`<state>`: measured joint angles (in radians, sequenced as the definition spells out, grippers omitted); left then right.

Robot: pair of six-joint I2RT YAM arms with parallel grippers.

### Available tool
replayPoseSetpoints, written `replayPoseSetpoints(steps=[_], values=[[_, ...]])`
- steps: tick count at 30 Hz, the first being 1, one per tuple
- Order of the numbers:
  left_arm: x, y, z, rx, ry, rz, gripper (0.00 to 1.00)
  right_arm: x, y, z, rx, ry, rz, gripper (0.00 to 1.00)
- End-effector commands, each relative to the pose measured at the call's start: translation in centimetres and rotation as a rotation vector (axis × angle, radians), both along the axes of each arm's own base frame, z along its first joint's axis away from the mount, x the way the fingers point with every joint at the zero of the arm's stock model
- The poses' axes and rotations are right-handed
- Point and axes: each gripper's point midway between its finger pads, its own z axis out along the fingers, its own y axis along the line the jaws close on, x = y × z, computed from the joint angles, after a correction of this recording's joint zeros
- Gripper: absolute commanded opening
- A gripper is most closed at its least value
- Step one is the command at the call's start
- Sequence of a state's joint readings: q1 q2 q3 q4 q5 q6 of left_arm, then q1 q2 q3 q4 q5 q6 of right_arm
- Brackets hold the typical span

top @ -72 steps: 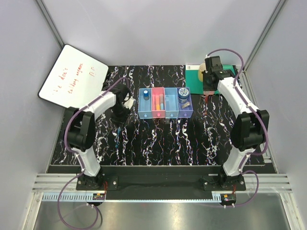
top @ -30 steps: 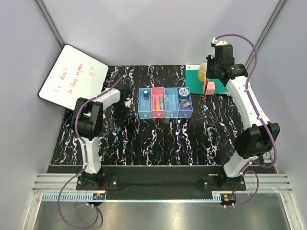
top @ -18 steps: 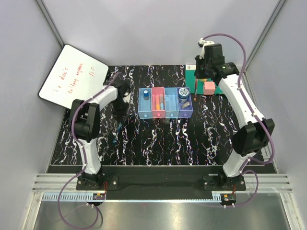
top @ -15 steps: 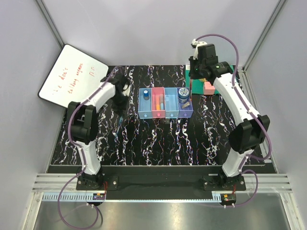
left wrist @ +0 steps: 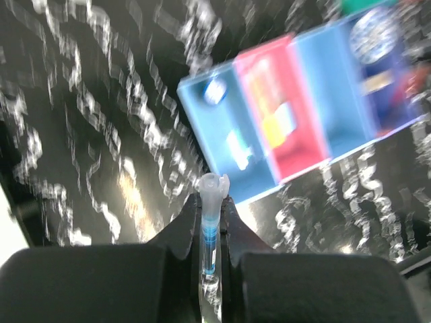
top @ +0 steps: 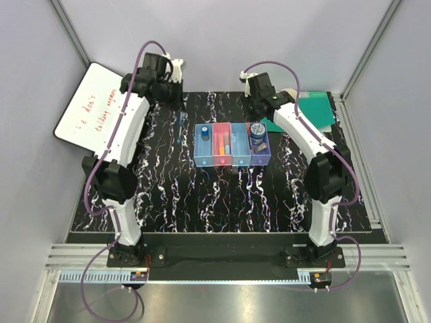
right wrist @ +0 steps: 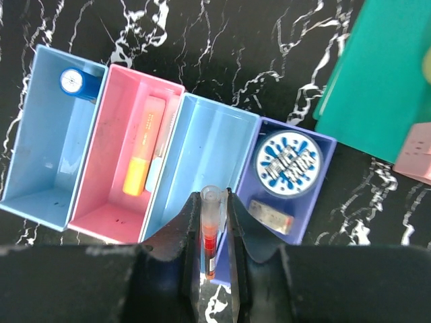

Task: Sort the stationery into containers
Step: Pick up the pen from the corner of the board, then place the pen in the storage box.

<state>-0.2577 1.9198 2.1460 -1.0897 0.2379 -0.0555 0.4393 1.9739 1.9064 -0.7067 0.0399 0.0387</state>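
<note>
- Far left on the black marbled tabletop (top: 202, 195), a whiteboard (top: 101, 108) with red writing leans against the wall.
- Left gripper (left wrist: 210, 202) is raised and clenched on the thin blue pen (left wrist: 209, 232). From above, the pen hangs over the tabletop, just left of the trays.
- First light blue tray (right wrist: 40, 155) holds the blue-capped bottle (right wrist: 72, 81) at its far end.
- Pink tray (right wrist: 111, 195) holds the orange marker (right wrist: 143, 161) and the teal marker (right wrist: 154, 173) side by side.
- Second light blue tray (right wrist: 202, 148) shows nothing inside.
- Right gripper (right wrist: 210, 202) grasps the red pen (right wrist: 209, 239) above the trays. In its wrist view, the pen sits where the second light blue tray meets the purple one.
- Purple tray (right wrist: 316, 188) holds the round patterned tin (right wrist: 285, 163) and, nearer, the beige eraser (right wrist: 271, 215).
- Green mat (right wrist: 377, 81) lies beyond, with a pink cube (right wrist: 414, 151) at its edge.
</note>
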Motion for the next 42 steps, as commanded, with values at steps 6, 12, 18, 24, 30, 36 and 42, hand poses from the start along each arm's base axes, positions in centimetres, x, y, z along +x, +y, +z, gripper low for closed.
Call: replayPoseSetpoints(steps=[6, 12, 18, 24, 30, 36, 42], values=[[1.5, -4.1, 3.6, -0.186, -0.085, -0.112, 0.00, 2.7, 4.3, 0.4, 0.031, -0.063, 0.055, 0.00], [2.1, -5.8, 3.8, -0.216, -0.109, -0.143, 0.00, 3.4, 5.4, -1.4, 0.022, -0.047, 0.063, 0.00], [2.8, -7.1, 5.8, -0.261, -0.181, -0.162, 0.00, 2.4, 4.8, -4.9, -0.017, 0.026, 0.051, 0.00], [3.7, -8.9, 8.3, -0.321, -0.278, -0.192, 0.00, 2.2, 4.0, -7.3, -0.057, 0.066, 0.025, 0.02], [3.7, -10.9, 8.7, -0.349, -0.305, -0.233, 0.00, 2.0, 3.7, -9.0, -0.084, 0.091, 0.020, 0.20], [4.1, -11.8, 8.3, -0.371, -0.309, -0.240, 0.00, 2.5, 3.4, -8.4, -0.098, 0.064, 0.009, 0.43], [4.1, -12.5, 7.2, -0.398, -0.295, -0.230, 0.00, 3.5, 2.4, -5.6, -0.129, -0.017, -0.026, 0.56]])
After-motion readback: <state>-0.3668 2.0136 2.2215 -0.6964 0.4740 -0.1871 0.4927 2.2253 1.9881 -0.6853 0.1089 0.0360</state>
